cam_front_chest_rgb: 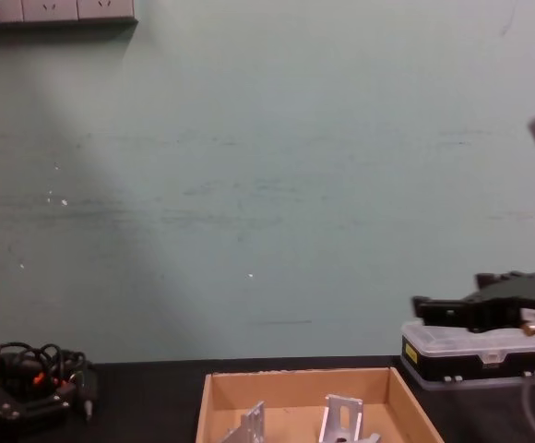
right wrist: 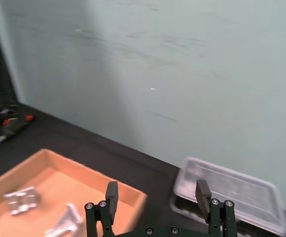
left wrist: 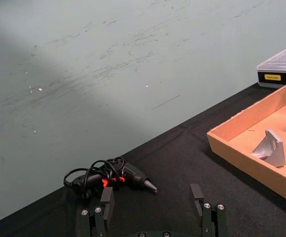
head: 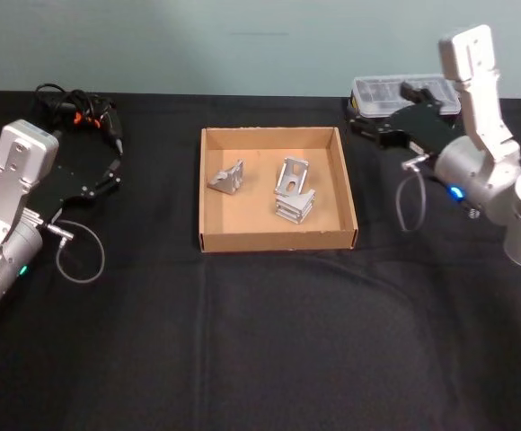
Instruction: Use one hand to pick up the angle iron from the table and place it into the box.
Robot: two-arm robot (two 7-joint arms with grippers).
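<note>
The tan cardboard box [head: 211, 193] sits mid-table on the black table [head: 260, 341]. Silver angle irons lie inside it: one at the left [head: 228, 177], one near the middle [head: 291, 175], and a stacked piece [head: 295, 206] in front of that. No angle iron shows on the bare tabletop. My left gripper [head: 108, 175] rests left of the box, open and empty, its fingers [left wrist: 106, 202] spread wide. My right gripper [head: 359, 121] hovers at the box's far right corner, in front of the plastic case, open and empty [right wrist: 157, 193]. The chest view shows the box [cam_front_chest_rgb: 295, 378] with two angle irons [cam_front_chest_rgb: 252, 425] [cam_front_chest_rgb: 344, 420].
A black clear-lidded plastic case [head: 395, 94] stands at the back right behind the right gripper. A black tool with a coiled cable [head: 76, 108] lies at the back left. Grey cables loop beside each arm. A pale green wall closes off the back.
</note>
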